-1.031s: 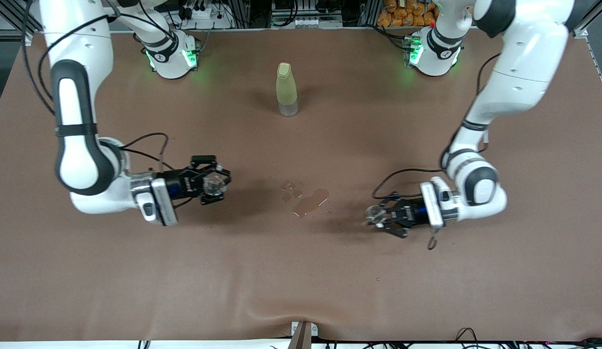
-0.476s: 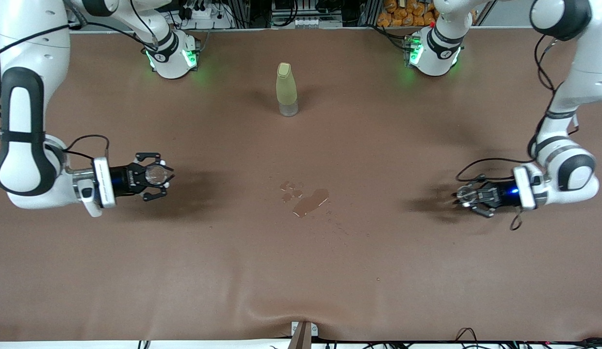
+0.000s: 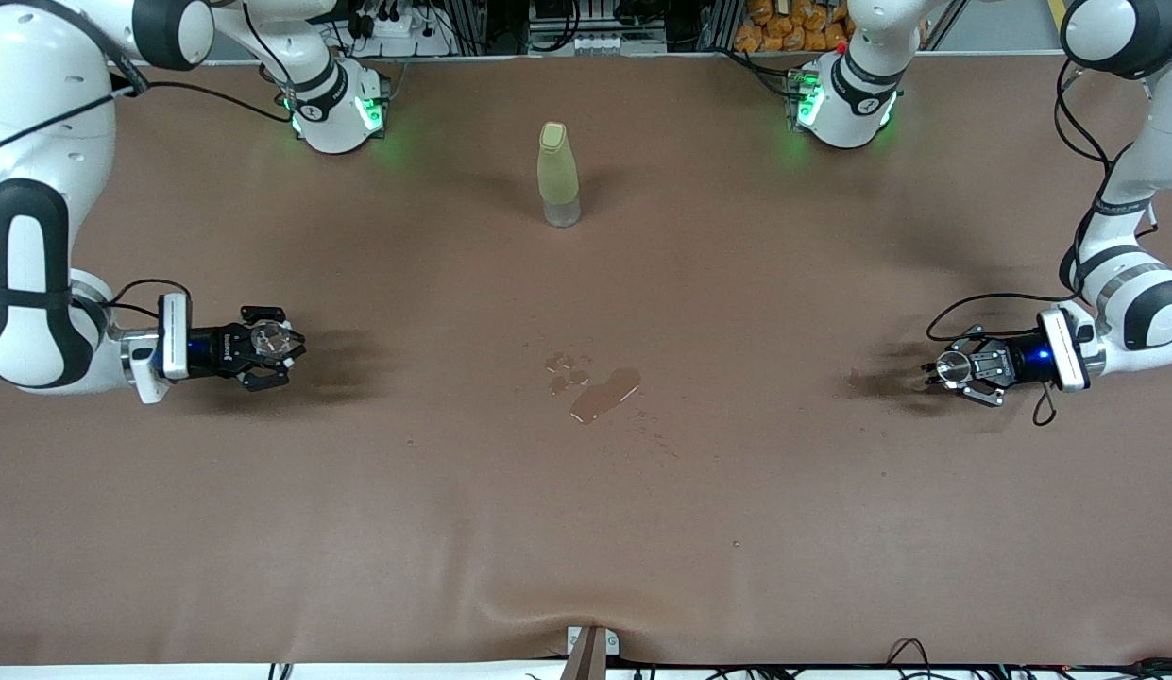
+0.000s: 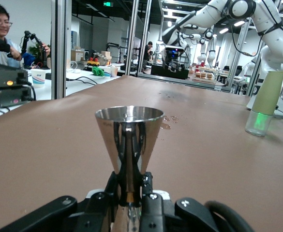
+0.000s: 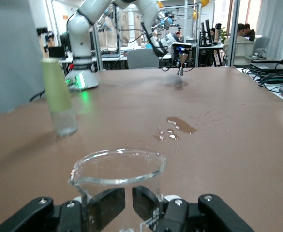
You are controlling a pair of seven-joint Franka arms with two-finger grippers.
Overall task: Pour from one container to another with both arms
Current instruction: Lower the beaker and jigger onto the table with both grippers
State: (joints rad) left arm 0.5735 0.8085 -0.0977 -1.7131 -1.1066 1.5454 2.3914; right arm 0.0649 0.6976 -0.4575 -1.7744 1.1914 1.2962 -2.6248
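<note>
Bright even light, soft shadows, sharp

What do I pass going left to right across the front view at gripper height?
Right gripper shut on the clear cup → spilled puddle on the table → metal cup held in the left gripper.

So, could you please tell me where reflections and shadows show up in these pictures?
Front view: dark shadows lie on the table beside the left pincer and right pincer. Left wrist view: the metal cup mirrors its surroundings. Right wrist view: the transparent cup glints along its rim.
</note>
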